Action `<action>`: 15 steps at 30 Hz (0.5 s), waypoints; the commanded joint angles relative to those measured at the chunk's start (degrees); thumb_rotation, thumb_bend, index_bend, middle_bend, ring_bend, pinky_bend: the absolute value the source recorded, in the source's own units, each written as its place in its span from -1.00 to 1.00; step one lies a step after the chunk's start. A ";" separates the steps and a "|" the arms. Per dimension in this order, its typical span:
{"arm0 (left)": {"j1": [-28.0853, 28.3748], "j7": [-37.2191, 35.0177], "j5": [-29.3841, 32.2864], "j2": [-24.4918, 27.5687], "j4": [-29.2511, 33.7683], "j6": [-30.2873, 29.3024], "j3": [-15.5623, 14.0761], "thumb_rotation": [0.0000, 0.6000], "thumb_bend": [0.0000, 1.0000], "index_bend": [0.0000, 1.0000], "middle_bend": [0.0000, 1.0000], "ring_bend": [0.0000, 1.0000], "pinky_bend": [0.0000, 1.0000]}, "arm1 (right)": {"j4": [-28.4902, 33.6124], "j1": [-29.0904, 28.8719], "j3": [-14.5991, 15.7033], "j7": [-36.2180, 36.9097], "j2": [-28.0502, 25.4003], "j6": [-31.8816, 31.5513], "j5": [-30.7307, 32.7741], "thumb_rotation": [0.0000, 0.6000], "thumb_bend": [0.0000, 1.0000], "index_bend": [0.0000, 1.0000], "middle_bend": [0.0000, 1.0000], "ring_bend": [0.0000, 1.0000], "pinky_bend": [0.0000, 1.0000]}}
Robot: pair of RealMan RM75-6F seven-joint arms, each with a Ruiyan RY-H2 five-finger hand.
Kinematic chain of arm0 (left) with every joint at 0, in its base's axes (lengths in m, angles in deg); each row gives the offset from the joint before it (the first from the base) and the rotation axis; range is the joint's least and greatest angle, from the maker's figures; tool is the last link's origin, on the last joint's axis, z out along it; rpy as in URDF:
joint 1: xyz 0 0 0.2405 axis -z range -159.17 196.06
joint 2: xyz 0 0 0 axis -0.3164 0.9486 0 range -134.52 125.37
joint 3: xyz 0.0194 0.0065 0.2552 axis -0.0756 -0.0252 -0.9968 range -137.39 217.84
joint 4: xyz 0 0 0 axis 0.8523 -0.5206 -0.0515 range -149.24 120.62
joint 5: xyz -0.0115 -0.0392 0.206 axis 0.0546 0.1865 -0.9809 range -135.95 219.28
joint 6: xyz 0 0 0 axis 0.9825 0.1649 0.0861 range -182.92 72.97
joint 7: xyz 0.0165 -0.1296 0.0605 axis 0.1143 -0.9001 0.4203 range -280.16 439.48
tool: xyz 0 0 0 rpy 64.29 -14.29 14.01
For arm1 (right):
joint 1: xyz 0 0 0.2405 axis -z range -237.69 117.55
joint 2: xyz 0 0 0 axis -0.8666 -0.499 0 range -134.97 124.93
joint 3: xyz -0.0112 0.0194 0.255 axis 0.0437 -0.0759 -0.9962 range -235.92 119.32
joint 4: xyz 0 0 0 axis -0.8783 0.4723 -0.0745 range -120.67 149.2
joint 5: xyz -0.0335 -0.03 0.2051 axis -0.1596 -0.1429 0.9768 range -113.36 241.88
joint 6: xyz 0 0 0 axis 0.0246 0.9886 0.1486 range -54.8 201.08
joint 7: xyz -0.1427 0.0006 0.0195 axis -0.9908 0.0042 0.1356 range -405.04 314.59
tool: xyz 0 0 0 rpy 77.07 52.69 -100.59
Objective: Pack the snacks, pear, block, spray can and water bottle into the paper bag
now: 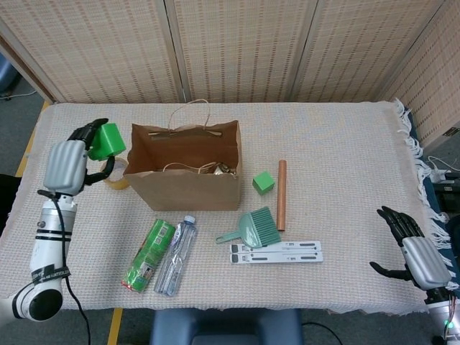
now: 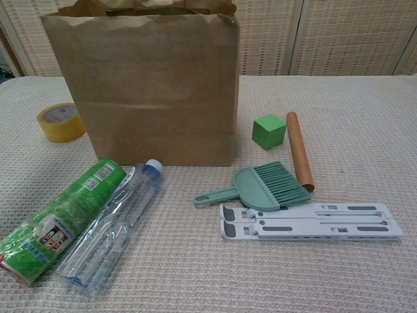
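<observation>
One paper bag (image 1: 185, 175) stands open at centre left of the head view, with something crinkled and hard to make out inside. Below it to the right lies one white folding stand (image 1: 277, 251). At lower left lie one green spray can (image 1: 148, 254) and one clear water bottle (image 1: 176, 255), side by side and touching. One copper-coloured rod (image 1: 282, 195) lies right of the bag, one small green dustpan with brush (image 1: 253, 228) just beside its lower end. One roll of yellow tape (image 2: 60, 121) sits left of the bag.

Two green blocks: one (image 1: 264, 182) on the cloth between bag and rod, the other (image 1: 111, 139) gripped in the left hand (image 1: 69, 164), raised at upper left beside the bag's rim. The right hand (image 1: 415, 248) hovers at the lower right edge, fingers spread, holding nothing; its wrist is cut off by the frame.
</observation>
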 commanded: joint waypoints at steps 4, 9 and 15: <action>9.70 7.12 4.01 -7.59 -2.58 2.79 0.17 1.00 0.36 0.28 0.28 0.23 0.52 | 0.23 -0.12 0.03 0.43 -0.39 0.38 0.17 1.00 -0.88 -1.00 -1.00 -1.00 -0.97; 13.42 9.36 4.44 -10.79 -3.94 2.98 -0.56 1.00 0.30 0.20 0.22 0.13 0.47 | 0.63 -0.25 0.04 0.84 -0.81 0.80 0.41 1.00 -0.88 -1.00 -1.00 -1.00 -0.97; 15.99 12.39 5.24 -11.37 -4.88 5.78 -3.58 1.00 -0.19 -0.69 -0.80 -0.83 -0.38 | 0.80 -0.26 0.08 1.10 -1.07 0.89 0.38 1.00 -0.88 -1.00 -1.00 -1.00 -0.97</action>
